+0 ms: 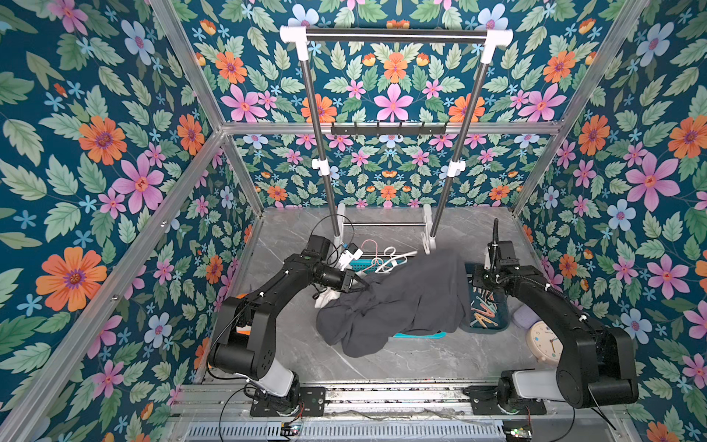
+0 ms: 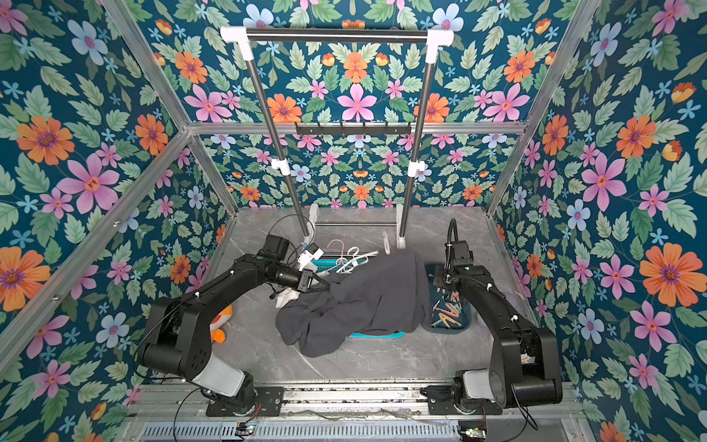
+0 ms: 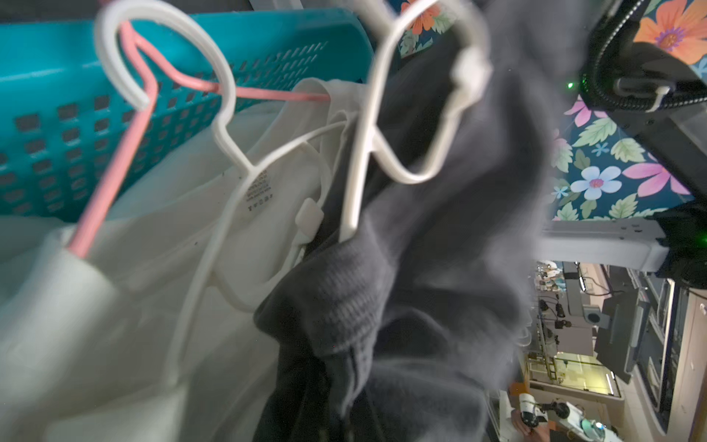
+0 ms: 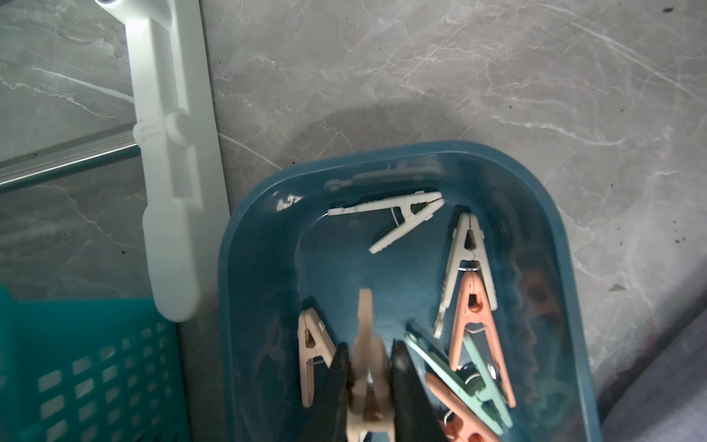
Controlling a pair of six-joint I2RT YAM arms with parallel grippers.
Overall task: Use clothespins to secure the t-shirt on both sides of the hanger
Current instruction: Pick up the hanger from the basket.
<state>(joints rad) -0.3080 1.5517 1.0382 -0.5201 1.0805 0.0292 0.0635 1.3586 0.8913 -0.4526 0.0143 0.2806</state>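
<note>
Clothespins in tub beside t-shirt

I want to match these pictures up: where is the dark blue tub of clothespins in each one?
Top view: dark blue tub right of the grey shirt.
Top view: same place.
Left wrist: not in it.
Right wrist: lower middle, behind the tan clothespin in the fingers.
Shared landmark: the teal basket.

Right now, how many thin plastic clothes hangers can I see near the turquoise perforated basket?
3. A thin pink hanger and a white hanger lie against the white garment; a second white hanger runs into the dark grey t-shirt. More may be hidden.
</note>
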